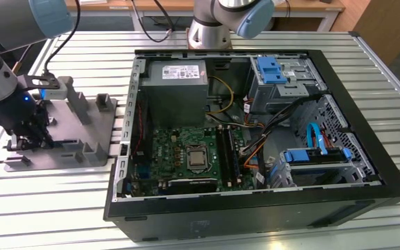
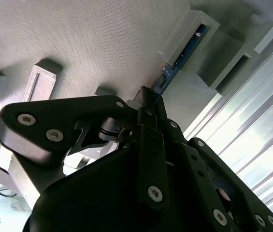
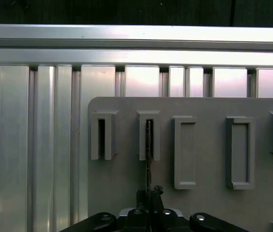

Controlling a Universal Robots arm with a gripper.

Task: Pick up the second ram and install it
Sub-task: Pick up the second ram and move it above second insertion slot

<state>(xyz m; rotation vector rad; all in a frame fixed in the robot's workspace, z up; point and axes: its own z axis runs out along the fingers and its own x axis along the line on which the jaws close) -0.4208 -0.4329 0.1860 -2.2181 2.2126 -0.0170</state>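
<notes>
The second ram (image 2: 182,55) (image 3: 148,145) stands edgewise in the grey fixture's (image 1: 82,151) slot — one end between the jaws. The gripper (image 2: 148,99) (image 3: 149,195) pinches it tight.

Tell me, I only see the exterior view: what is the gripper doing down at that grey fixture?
Observer: In the second wrist view, the gripper is shut on one end of the second ram, a thin blue strip.
Operator: Is it lifted out?
Observer: No; in the first wrist view its far end sits in a slotted post of the grey fixture.
Operator: Any more strips?
Observer: The neighbouring slotted post holds nothing.
</notes>
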